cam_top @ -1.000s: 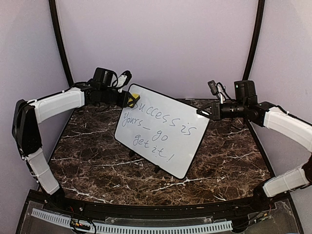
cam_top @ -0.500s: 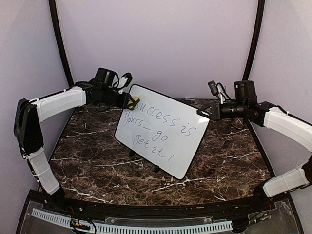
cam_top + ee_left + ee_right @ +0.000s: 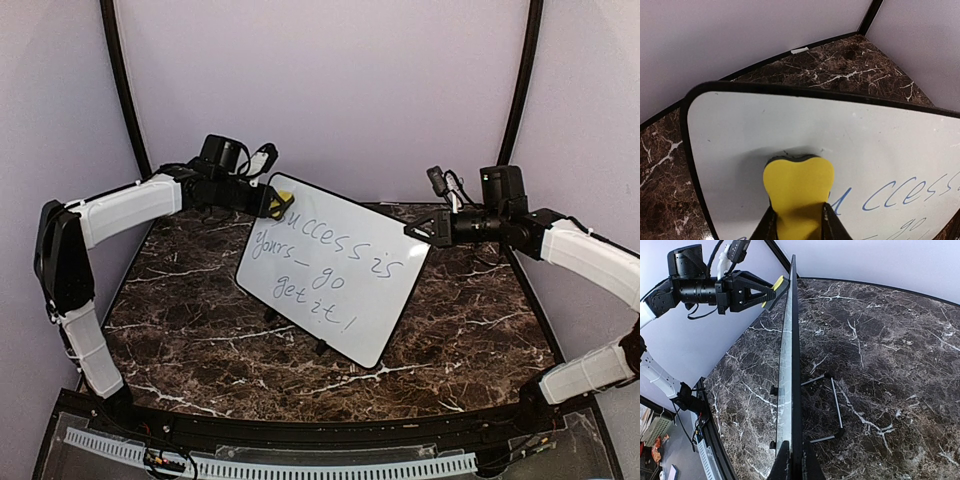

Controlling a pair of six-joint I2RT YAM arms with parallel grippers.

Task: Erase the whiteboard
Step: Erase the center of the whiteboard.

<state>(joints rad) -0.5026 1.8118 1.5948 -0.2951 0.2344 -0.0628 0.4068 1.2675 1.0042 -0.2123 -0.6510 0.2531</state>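
Observation:
The whiteboard (image 3: pixel 335 265) stands tilted on the marble table, with blue handwriting across it. My left gripper (image 3: pixel 270 203) is shut on a yellow eraser (image 3: pixel 282 206), which presses on the board's top left corner. In the left wrist view the eraser (image 3: pixel 798 185) sits flat on the whiteboard (image 3: pixel 740 140) between my left gripper's (image 3: pixel 799 212) jaws, just left of the first blue letters. My right gripper (image 3: pixel 418 232) is shut on the board's right edge. The right wrist view shows the whiteboard (image 3: pixel 790 365) edge-on in my right gripper (image 3: pixel 794 450).
A wire stand (image 3: pixel 835 405) props the board from behind, and small black feet (image 3: pixel 773 390) rest on the dark marble table (image 3: pixel 470 330). Purple walls and black curved poles (image 3: pixel 120 80) close in the back. A perforated rail (image 3: pixel 270 465) runs along the near edge.
My left gripper has slid the eraser a little to the right along the board's top left corner. The right gripper and the board have stayed still.

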